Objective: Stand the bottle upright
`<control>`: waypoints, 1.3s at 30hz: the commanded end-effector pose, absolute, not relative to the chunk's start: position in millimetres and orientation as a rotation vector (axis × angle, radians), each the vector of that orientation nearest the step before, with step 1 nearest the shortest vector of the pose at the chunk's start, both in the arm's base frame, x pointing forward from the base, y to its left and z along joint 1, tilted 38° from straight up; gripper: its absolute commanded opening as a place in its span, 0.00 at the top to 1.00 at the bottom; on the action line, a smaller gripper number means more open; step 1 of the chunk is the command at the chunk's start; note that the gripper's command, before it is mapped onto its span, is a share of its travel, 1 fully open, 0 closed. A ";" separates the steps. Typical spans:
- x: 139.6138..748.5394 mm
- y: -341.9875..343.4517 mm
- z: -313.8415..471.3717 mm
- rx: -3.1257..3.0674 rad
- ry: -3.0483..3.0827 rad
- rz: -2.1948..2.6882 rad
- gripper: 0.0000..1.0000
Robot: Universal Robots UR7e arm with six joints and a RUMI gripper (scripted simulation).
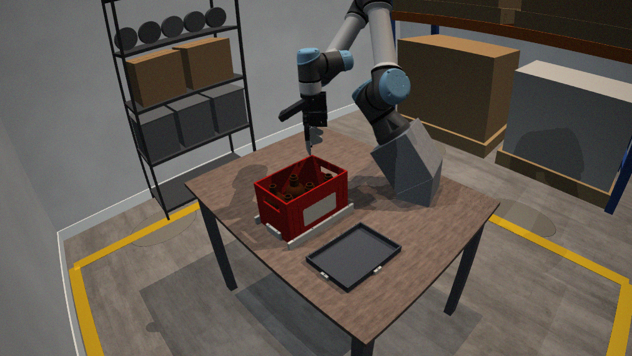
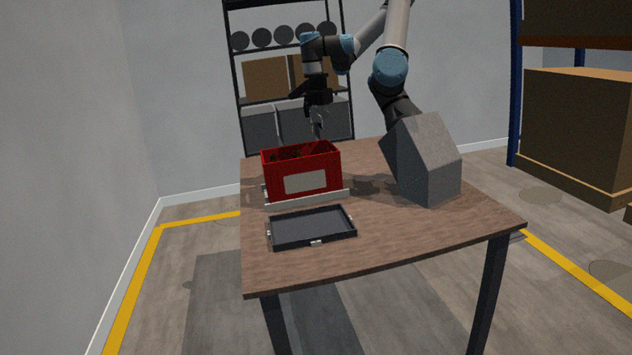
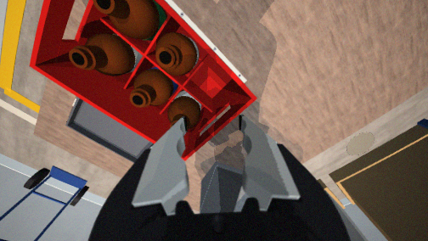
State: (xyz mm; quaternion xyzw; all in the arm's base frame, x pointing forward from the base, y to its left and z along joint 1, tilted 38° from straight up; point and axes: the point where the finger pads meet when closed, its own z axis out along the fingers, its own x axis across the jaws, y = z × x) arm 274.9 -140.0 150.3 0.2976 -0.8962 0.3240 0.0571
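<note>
A red crate stands on the table and holds several brown bottles in its compartments. In the wrist view the crate lies at the upper left, with the bottle mouths facing the camera; one corner compartment holds no bottle. My gripper hangs above the crate's far corner, clear of the rim. Its fingers stand partly open with nothing between them. The left fingertip overlaps the nearest bottle in the picture. The dark tray lies in front of the crate, with nothing on it.
The crate sits in a pale frame on the table. The arm's grey base block stands on the table to the right of the crate. A shelf rack with boxes stands behind the table.
</note>
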 end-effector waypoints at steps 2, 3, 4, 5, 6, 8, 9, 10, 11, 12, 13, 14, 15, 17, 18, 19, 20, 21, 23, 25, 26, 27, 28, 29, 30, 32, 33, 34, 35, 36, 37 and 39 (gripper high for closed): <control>273.5 -141.1 146.4 0.902 -2.716 0.975 0.62; 273.6 -141.4 145.9 0.902 -2.716 0.974 0.62; 273.6 -141.7 145.4 0.902 -2.716 0.974 0.62; 273.7 -142.1 144.9 0.902 -2.716 0.974 0.62; 273.7 -142.6 144.3 0.902 -2.716 0.974 0.62; 273.8 -143.6 143.1 0.902 -2.716 0.974 0.62; 273.9 -144.2 142.4 0.902 -2.716 0.974 0.62; 274.0 -144.8 141.6 0.902 -2.716 0.974 0.62; 274.0 -145.5 140.8 0.902 -2.716 0.974 0.62; 274.1 -146.2 140.0 0.902 -2.716 0.974 0.62; 274.2 -146.9 139.1 0.902 -2.716 0.973 0.62; 274.3 -147.7 138.2 0.902 -2.716 0.973 0.62; 274.3 -147.7 138.2 0.902 -2.716 0.973 0.62; 274.3 -148.5 137.2 0.902 -2.716 0.973 0.62; 274.4 -149.3 136.2 0.902 -2.716 0.973 0.62; 274.5 -150.1 135.2 0.902 -2.716 0.973 0.62; 274.6 -151.0 134.2 0.902 -2.716 0.973 0.62; 274.7 -151.8 133.2 0.902 -2.716 0.973 0.62; 274.9 -153.5 131.0 0.902 -2.716 0.973 0.62; 275.0 -155.3 128.9 0.902 -2.716 0.973 0.62; 275.1 -156.1 127.9 0.902 -2.716 0.973 0.62; 275.2 -157.0 126.9 0.902 -2.716 0.973 0.62; 275.3 -157.8 125.9 0.902 -2.716 0.973 0.62; 275.4 -158.6 124.9 0.902 -2.716 0.973 0.62; 275.5 -159.4 123.9 0.902 -2.716 0.973 0.62; 275.5 -160.2 123.0 0.902 -2.716 0.973 0.62; 275.5 -160.2 123.0 0.902 -2.716 0.973 0.62; 275.6 -160.9 122.1 0.902 -2.716 0.973 0.62; 275.7 -161.7 121.2 0.902 -2.716 0.973 0.62; 275.8 -162.3 120.4 0.902 -2.716 0.973 0.62; 275.8 -163.0 119.6 0.902 -2.717 0.973 0.62; 275.9 -164.1 118.2 0.902 -2.717 0.973 0.62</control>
